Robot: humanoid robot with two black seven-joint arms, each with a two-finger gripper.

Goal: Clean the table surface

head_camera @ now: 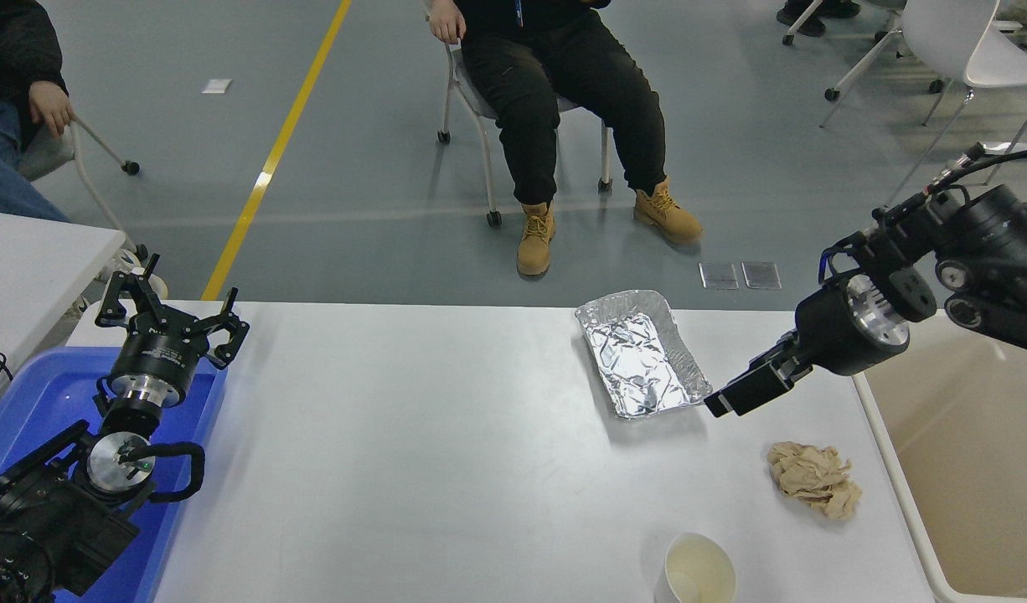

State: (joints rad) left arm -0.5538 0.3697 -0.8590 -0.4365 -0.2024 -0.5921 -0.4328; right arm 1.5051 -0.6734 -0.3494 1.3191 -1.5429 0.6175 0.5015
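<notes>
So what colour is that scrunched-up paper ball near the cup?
The crumpled paper wad on the white matte tabletop is light brown, clearest in the head view.
</notes>
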